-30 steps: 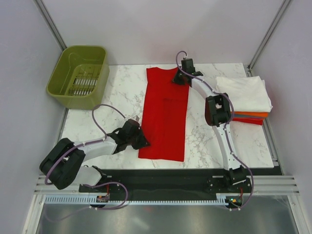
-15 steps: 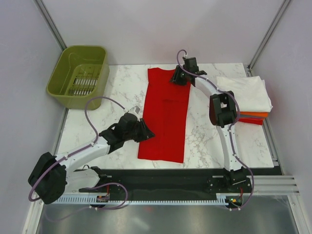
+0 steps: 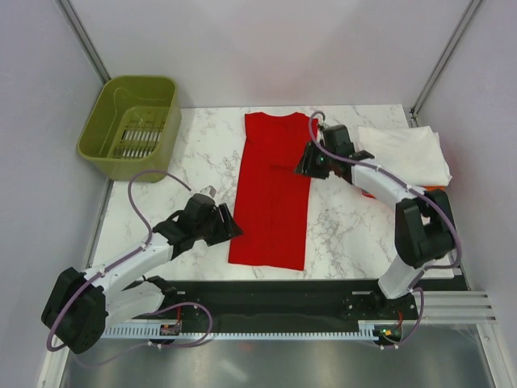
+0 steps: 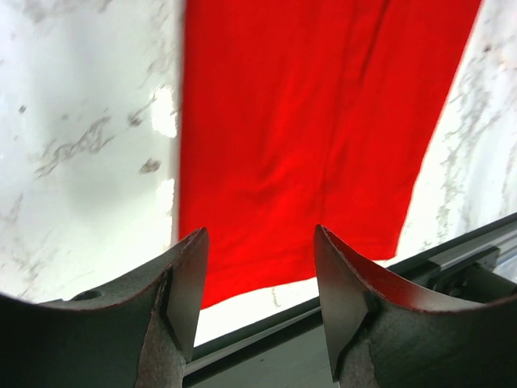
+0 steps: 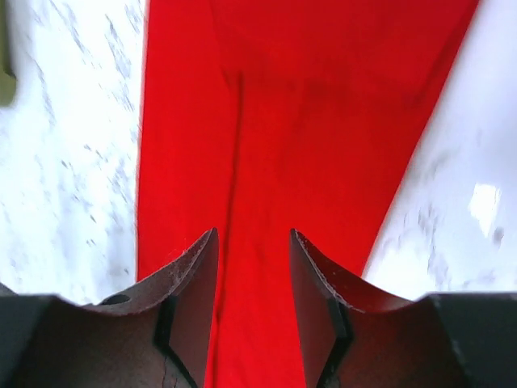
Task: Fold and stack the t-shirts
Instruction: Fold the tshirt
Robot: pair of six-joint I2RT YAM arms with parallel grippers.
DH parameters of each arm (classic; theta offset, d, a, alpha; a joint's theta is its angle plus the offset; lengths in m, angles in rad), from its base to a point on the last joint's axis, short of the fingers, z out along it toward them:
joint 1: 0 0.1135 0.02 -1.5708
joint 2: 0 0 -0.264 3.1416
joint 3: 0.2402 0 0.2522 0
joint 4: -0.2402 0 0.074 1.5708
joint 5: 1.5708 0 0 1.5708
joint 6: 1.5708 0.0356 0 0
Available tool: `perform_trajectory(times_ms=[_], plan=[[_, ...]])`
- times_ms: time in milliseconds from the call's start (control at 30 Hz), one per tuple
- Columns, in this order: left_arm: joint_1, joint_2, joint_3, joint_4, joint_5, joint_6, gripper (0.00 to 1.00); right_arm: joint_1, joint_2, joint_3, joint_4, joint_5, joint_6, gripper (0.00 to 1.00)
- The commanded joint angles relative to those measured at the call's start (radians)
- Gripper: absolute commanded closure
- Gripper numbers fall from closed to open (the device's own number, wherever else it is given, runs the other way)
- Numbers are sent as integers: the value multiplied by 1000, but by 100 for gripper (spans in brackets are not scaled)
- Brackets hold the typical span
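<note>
In the left wrist view, the left gripper (image 4: 260,299) has its jaws parted with nothing between them. Past the gap lies the lower end of the red t-shirt (image 4: 315,121), flat on the table (image 4: 81,121). In the top view this gripper (image 3: 224,225) sits in the lower middle of the frame, just beside the shirt's left edge near its bottom hem. Its arm runs back to the lower left corner.

In the right wrist view, the right gripper (image 5: 254,299) is also open, its jaws partly spread and holding nothing. It looks down on the red cloth (image 5: 299,121), with a lengthwise crease running up from its left finger (image 5: 194,291). In the top view it (image 3: 305,166) is over the shirt's right edge, in the upper half of the garment. Whether the fingertips touch the cloth I cannot tell.

The red t-shirt (image 3: 273,194) lies in the centre of the marble table (image 3: 202,153) as a long narrow strip, folded in lengthwise. It reaches from the far edge almost to the near one.

At the right edge of the frame lies a stack of folded t-shirts (image 3: 408,153), white on top with a sliver of orange showing beneath. The olive-green basket (image 3: 105,121) stands in the upper left, well apart from the shirts.
</note>
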Motion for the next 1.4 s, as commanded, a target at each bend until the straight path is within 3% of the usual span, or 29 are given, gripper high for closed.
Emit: perform_trajectory(times_ms=[0,167,267,400,600,1000,1067,1167,1200,1367], plan=[[8,-30,-27,-35,14,39,37,53,-177,-249,-9,81,30,52],[14,-43,-61,-42,11,40,37,106,-379,-561,6,94,88,52],[16,-41,-76,-42,8,39,37,136,-555,-694,16,83,133,51],[17,-10,-84,-26,12,42,39,150,-640,-785,16,26,168,50],[17,13,-111,1,21,48,50,196,-643,-850,55,-47,191,52],[17,20,-148,41,70,49,56,347,-575,-916,141,-22,282,54],[17,17,-165,77,103,48,56,375,-571,-928,134,-14,294,57],[17,5,-173,75,112,49,53,392,-571,-950,121,-12,300,71],[17,-1,-179,74,112,48,50,390,-580,-953,115,-6,303,80],[17,-1,-189,72,162,46,48,392,-634,-973,85,17,317,80]])
